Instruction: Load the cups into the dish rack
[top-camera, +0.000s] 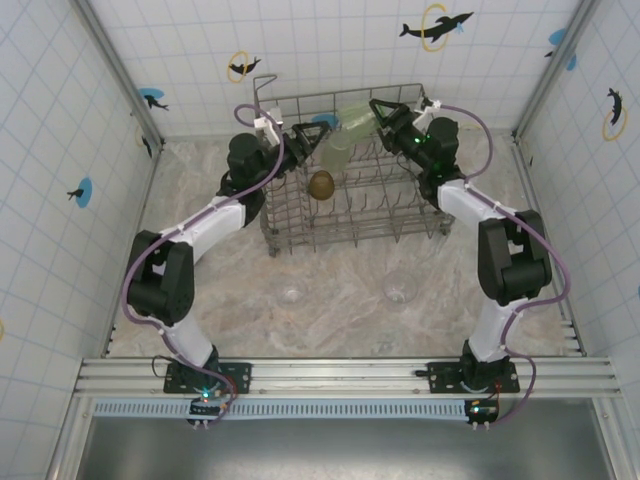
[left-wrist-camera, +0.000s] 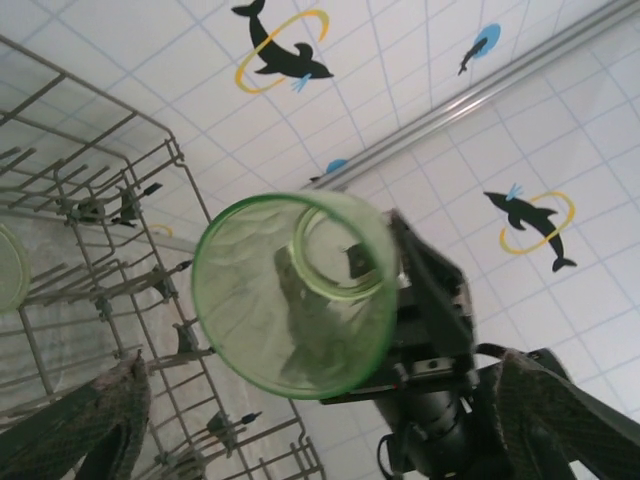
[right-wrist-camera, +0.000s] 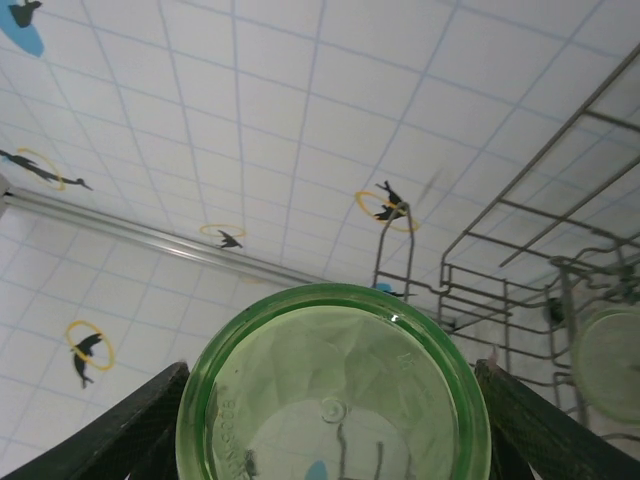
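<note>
The grey wire dish rack (top-camera: 300, 236) stands at the back of the table. My right gripper (top-camera: 380, 118) is shut on a pale green cup (top-camera: 356, 120), holding it above the rack; in the right wrist view its base (right-wrist-camera: 335, 400) sits between the two fingers (right-wrist-camera: 135, 430). My left gripper (top-camera: 320, 137) faces that cup's mouth (left-wrist-camera: 295, 305) with its fingers (left-wrist-camera: 95, 430) spread wide and apart from it. A second pale green cup (top-camera: 337, 158) and an amber cup (top-camera: 321, 185) sit inside the rack. Two clear cups (top-camera: 290, 292) (top-camera: 400, 288) stand on the table in front.
Tiled walls with dolphin stickers close in the table on three sides. The rack's tall gridded sides (left-wrist-camera: 100, 180) (right-wrist-camera: 520, 260) and upright tines lie just below both grippers. The two arms meet over the rack's back half.
</note>
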